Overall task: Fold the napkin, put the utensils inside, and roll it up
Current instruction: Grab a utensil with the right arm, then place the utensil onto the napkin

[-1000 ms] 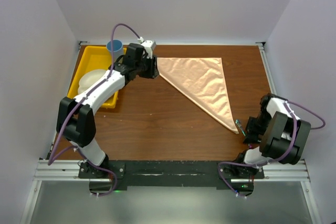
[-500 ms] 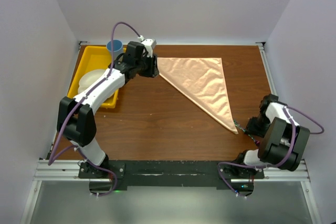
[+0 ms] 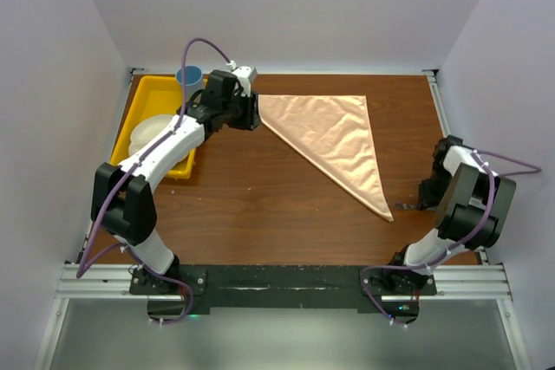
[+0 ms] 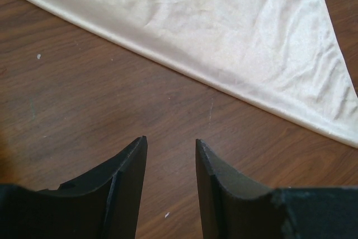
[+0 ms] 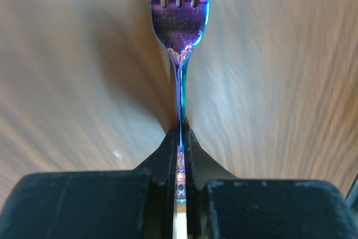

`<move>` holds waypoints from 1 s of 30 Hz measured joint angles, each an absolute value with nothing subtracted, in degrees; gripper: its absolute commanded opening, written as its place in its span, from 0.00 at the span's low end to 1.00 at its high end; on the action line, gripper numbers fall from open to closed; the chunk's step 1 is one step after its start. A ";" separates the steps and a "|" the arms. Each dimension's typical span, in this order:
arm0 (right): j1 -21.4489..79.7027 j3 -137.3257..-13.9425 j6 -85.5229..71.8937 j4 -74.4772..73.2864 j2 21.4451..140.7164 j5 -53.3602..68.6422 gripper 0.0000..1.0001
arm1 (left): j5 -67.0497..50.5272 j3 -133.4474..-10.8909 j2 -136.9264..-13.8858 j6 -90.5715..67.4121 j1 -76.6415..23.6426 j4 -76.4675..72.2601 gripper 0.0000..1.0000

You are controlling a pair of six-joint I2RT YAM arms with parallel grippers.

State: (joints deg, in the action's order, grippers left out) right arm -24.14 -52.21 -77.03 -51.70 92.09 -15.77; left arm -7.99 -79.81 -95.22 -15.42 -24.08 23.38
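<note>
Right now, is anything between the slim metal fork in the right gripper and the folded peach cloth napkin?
Nothing visible: only brown wooden table lies between the fork in the right gripper and the near corner of the napkin.

Left end effector [image 4: 170,145] half parted, reaching far forward, right end effector [image 5: 180,134] clamped tight

fork [image 5: 179,26] tines cropped, table [image 5: 67,82] blurred

Wood table [image 3: 260,205]; napkin [image 3: 334,136] flat; yellow tray [image 3: 149,93] left; cup [image 3: 189,75] perhaps behind
</note>
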 measured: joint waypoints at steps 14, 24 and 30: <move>-8.93 -71.44 -28.27 -38.57 94.63 -30.94 0.00 | -8.21 -77.12 -93.69 -16.62 -24.08 22.79 0.45; 17.21 -102.69 1.48 -42.63 112.92 -24.91 0.00 | -5.43 -72.84 -89.23 -18.04 -21.87 22.98 0.45; 22.26 -114.32 9.78 -51.27 122.23 -14.81 0.00 | -3.62 -70.22 -86.26 -18.28 -18.28 23.53 0.45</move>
